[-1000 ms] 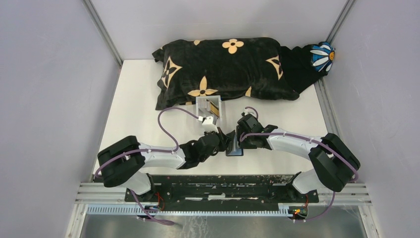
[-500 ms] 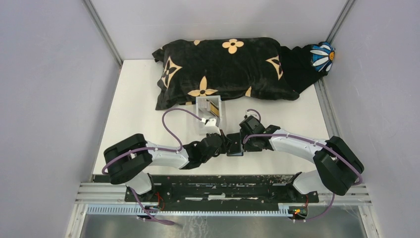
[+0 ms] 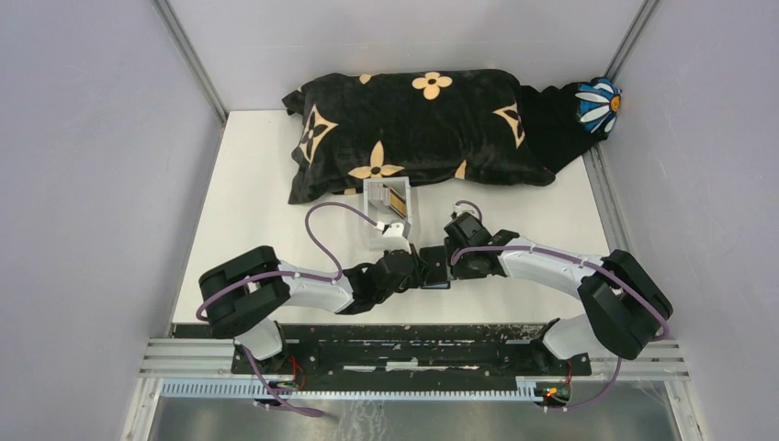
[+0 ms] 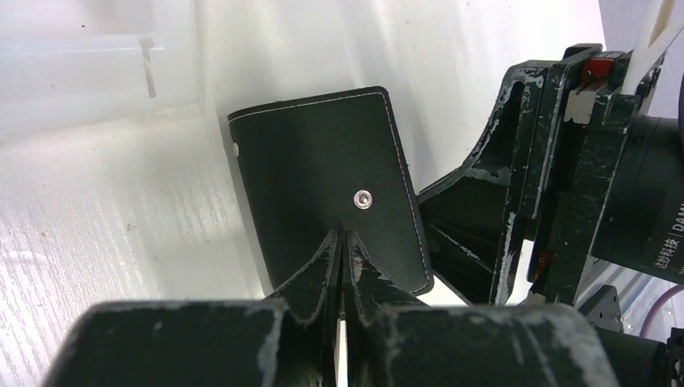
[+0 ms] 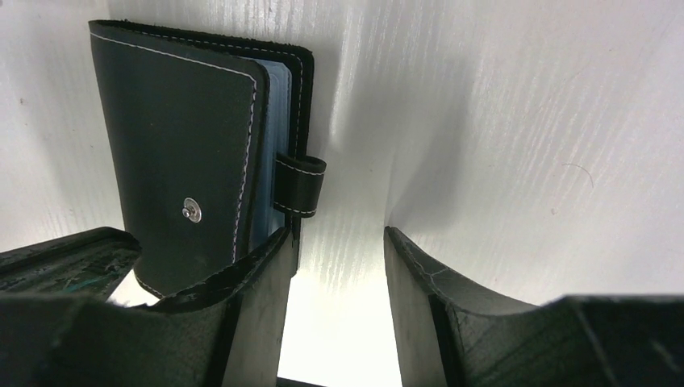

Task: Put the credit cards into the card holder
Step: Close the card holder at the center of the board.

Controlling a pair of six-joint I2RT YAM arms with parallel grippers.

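Note:
The black card holder (image 3: 435,274) lies on the white table between my two grippers. In the left wrist view its snap-button cover (image 4: 323,173) faces me, and my left gripper (image 4: 343,239) is shut, with its tips against the cover below the snap. In the right wrist view the card holder (image 5: 189,153) is nearly closed, with a light blue card (image 5: 278,89) showing at its edge and its strap (image 5: 300,185) sticking out. My right gripper (image 5: 335,246) is open and empty, its left finger against the holder's strap side. A gold-tan card (image 3: 397,200) stands in the clear box.
The clear acrylic box (image 3: 386,209) stands just behind the grippers; its wall shows in the left wrist view (image 4: 97,81). A black flowered pillow (image 3: 413,129) fills the back of the table. A blue flower item (image 3: 599,101) lies at the back right.
My left arm has lowered toward the card holder. The right gripper has shifted slightly right and is still open beside the holder.

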